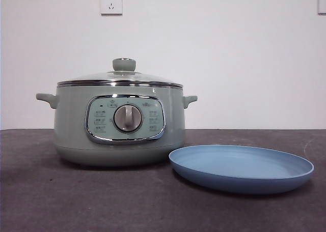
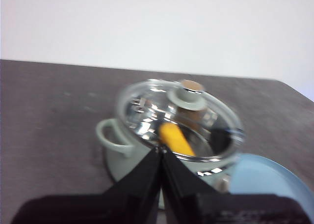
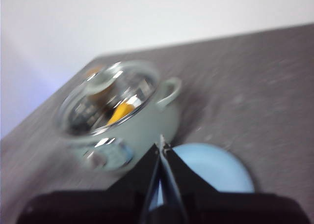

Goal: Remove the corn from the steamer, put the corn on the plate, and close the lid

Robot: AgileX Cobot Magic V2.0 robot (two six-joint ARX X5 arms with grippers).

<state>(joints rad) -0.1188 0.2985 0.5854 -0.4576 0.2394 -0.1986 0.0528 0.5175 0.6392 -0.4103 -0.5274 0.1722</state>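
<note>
The sage-green steamer (image 1: pixel 119 122) stands left of centre on the dark table, its glass lid (image 1: pixel 120 78) on, with the green knob (image 1: pixel 124 64) on top. The yellow corn (image 2: pixel 175 138) lies inside the pot, seen through the lid in the left wrist view, and it also shows in the right wrist view (image 3: pixel 121 111). The empty light-blue plate (image 1: pixel 241 167) lies right of the steamer. My left gripper (image 2: pixel 161 150) is shut and empty, raised short of the steamer (image 2: pixel 147 150). My right gripper (image 3: pixel 161 144) is shut and empty, raised short of the plate (image 3: pixel 211 167). Neither arm shows in the front view.
A white wall stands behind the table, with a socket (image 1: pixel 111 3) high on it. The dark grey table (image 1: pixel 61 201) stretches in front of and around the pot and plate.
</note>
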